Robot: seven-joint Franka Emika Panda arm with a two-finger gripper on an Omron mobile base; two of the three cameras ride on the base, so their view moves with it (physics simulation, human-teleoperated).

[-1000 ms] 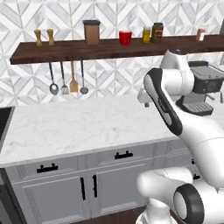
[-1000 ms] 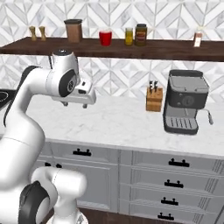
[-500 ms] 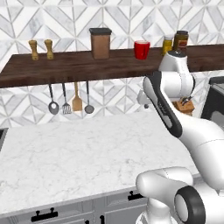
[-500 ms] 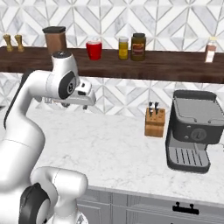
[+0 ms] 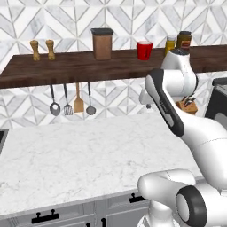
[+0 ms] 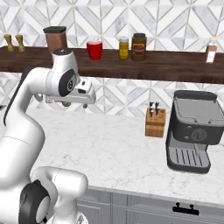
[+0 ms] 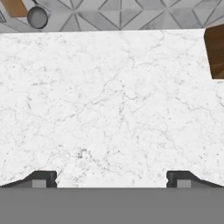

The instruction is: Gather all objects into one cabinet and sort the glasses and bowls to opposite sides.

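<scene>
Your claw [image 7: 112,177] hangs with its tips spread wide and nothing between them, facing down at the bare marble desk [image 7: 109,105]. The red mug [image 6: 94,50] stands upright on the wooden shelf [image 6: 166,68], above the claw and slightly to its right, so you likely need to raise and tilt toward it.

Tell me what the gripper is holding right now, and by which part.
Nothing. The gripper is open, its fingers spread wide over the bare marble counter with nothing between them.
</scene>
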